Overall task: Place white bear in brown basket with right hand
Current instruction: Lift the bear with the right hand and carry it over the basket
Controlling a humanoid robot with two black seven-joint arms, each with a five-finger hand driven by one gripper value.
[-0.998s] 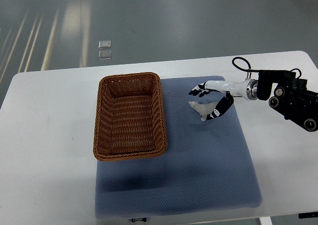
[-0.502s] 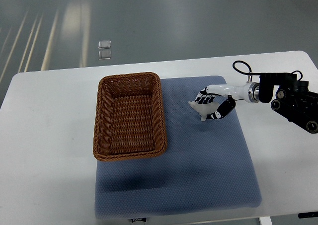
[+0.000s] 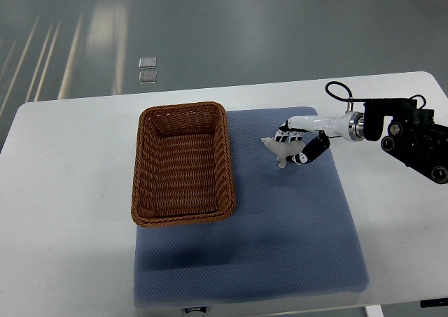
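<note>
A white table [image 3: 63, 191] with rounded corners is seen from above. A blue-grey mat [image 3: 294, 240] is laid flat on its middle, reaching the near edge. A brown basket [image 3: 183, 163] is set on the mat's left part, overlapping onto bare tabletop.

Basket [image 3: 183, 164] on mat [image 3: 280, 240], bear [image 3: 277, 148] just right of it

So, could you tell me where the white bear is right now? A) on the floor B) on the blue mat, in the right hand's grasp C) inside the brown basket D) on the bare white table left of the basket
B: the right hand has its fingers closed around the white bear over the blue mat, to the right of the brown basket, which holds nothing.
</note>
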